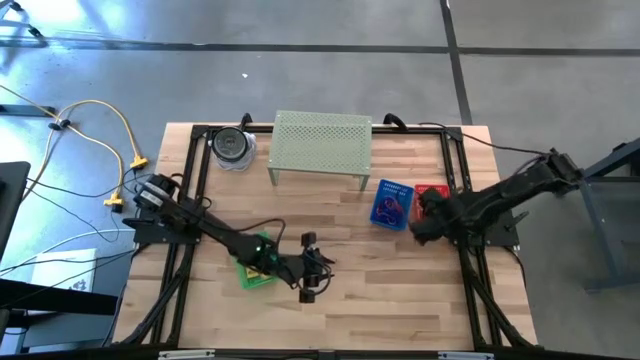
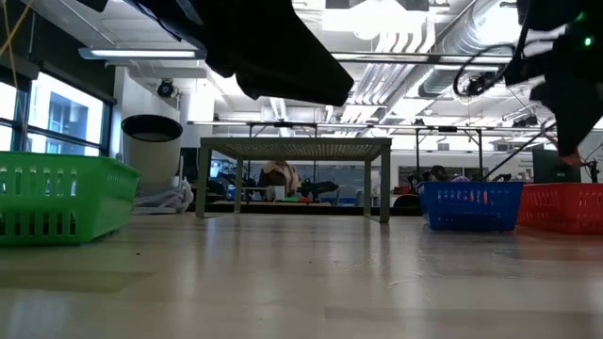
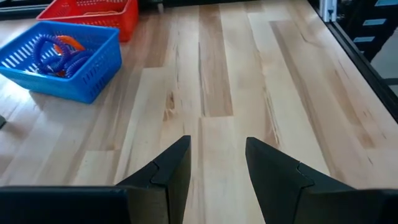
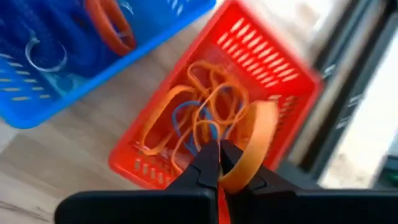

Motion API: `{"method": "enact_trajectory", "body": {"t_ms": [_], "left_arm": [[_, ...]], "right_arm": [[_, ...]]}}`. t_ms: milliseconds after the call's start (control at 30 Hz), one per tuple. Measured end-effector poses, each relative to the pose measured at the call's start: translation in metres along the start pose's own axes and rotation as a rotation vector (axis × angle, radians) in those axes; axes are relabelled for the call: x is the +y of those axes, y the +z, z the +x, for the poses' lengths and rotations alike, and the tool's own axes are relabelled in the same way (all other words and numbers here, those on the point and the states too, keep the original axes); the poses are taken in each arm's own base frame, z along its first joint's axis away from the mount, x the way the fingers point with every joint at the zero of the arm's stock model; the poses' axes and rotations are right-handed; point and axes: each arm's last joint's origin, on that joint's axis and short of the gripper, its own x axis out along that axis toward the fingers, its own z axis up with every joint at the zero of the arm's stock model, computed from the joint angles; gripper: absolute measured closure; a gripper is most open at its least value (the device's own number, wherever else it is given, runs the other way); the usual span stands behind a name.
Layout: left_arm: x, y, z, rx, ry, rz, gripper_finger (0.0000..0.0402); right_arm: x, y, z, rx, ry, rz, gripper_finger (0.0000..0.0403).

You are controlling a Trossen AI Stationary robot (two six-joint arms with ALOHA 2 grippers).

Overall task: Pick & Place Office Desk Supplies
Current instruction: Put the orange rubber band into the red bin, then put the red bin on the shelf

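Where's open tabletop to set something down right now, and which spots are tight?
Bare wood runs in front of the shelf, between the left gripper and the blue basket, and along the near edge. It is tight on the right, where the right gripper hangs over the red basket beside the blue one, and around the green basket under the left arm.

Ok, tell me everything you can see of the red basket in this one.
The red basket is a small rectangular plastic bin with slotted walls, standing upright on the wooden table beside the blue basket, near the table's right side. Inside lies a loose tangle of orange and blue rubber bands. The right end effector hangs just above it, shut on a wide orange band. Whether the two baskets touch I cannot tell.
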Motion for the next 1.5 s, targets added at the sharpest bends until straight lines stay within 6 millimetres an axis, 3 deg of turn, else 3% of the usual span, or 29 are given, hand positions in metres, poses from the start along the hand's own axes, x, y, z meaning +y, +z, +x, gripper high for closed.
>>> {"method": "enact_trajectory", "body": {"t_ms": [167, 367, 667, 800, 1100, 1267, 1500], "left_arm": [[-0.002, 0.0, -0.001, 0.0, -0.006, 0.007, 0.0254], [-0.002, 0.0, -0.001, 0.0, -0.004, 0.006, 0.0254], [-0.001, 0.0, 0.0, -0.001, -0.002, 0.005, 0.0254], [-0.001, 0.0, 0.0, -0.001, -0.001, 0.005, 0.0254], [-0.003, -0.002, -0.001, 0.009, -0.004, 0.009, 0.0254], [-0.01, -0.003, -0.004, 0.008, -0.022, 0.017, 0.0254], [-0.014, -0.007, -0.007, 0.043, -0.029, 0.031, 0.0254]], "right_arm": [[-0.006, 0.0, 0.022, 0.044, -0.003, 0.06, 0.0401], [-0.003, 0.003, 0.029, 0.047, -0.007, 0.059, 0.0385], [0.0, 0.004, 0.029, 0.031, 0.027, 0.061, 0.0264], [0.001, 0.005, 0.029, 0.003, 0.028, 0.057, 0.0231], [0.003, 0.018, 0.004, -0.082, 0.073, -0.105, 0.0225], [0.015, 0.01, -0.002, 0.008, 0.248, -0.368, 0.0225], [0.022, 0.003, -0.006, 0.058, 0.353, -0.473, 0.0225]]}}
